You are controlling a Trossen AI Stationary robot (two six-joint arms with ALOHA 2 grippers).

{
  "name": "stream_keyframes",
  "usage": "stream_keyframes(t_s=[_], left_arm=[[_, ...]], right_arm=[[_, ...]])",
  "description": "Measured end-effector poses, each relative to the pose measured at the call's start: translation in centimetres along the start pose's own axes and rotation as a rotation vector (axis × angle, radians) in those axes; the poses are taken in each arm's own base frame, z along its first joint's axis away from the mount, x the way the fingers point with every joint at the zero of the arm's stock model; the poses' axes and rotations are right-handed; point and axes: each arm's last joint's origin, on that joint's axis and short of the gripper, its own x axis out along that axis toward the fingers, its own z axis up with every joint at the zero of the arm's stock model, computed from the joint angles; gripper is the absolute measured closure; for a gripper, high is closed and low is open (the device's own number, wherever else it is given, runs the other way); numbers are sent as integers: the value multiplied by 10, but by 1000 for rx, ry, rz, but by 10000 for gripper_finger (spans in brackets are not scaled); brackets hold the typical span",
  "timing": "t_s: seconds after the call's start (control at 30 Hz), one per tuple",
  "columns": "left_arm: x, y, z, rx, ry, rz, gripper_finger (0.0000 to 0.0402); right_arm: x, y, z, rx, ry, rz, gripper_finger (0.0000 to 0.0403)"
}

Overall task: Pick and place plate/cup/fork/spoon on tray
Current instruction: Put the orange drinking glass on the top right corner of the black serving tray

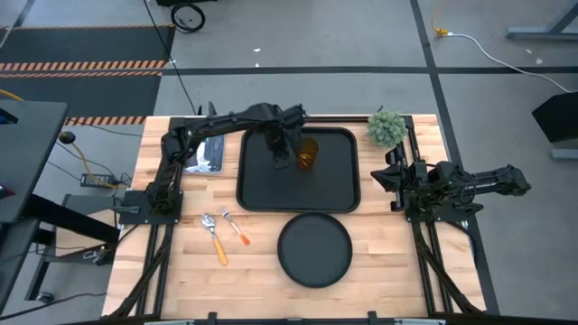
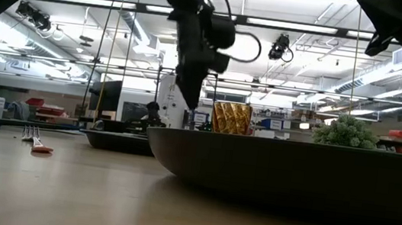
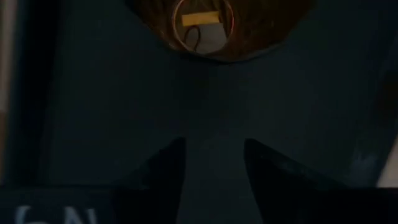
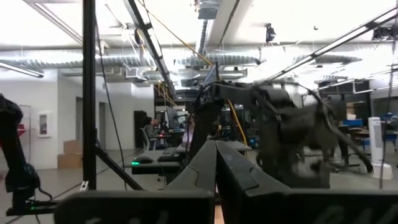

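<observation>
The amber cup (image 1: 308, 154) stands upright on the black tray (image 1: 307, 194), in its far half; it also shows in the low view (image 2: 231, 118) and the left wrist view (image 3: 202, 28). My left gripper (image 1: 281, 159) is open just left of the cup, fingers pointing down above the tray floor (image 3: 214, 155), touching nothing. The round black plate (image 1: 314, 249) lies on the table in front of the tray. The fork (image 1: 233, 226) and spoon (image 1: 215, 239) lie on the table to the plate's left. My right gripper (image 1: 395, 176) is shut and rests at the right, empty.
A small green potted plant (image 1: 386, 127) stands at the tray's far right corner. A flat grey object (image 1: 203, 155) lies left of the tray under the left arm. In the low view the plate (image 2: 294, 170) fills the foreground.
</observation>
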Motion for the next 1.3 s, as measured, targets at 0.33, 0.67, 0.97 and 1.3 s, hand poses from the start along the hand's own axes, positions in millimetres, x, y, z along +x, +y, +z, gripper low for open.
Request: stream_keyframes(t_s=[0.33, 0.67, 0.97, 1.3], left_arm=[[51, -7, -10, -1, -117, 17, 249], [58, -18, 5, 11, -307, 75, 258], [67, -18, 17, -12, -421, 82, 258], [79, -16, 28, -61, -538, 81, 258]], right_arm=[[0, 0, 0, -1, -1, 2, 394], [0, 0, 0, -3, -6, 1, 394], [0, 0, 1, 1, -11, -3, 394], [0, 0, 3, 4, -38, -1, 394]])
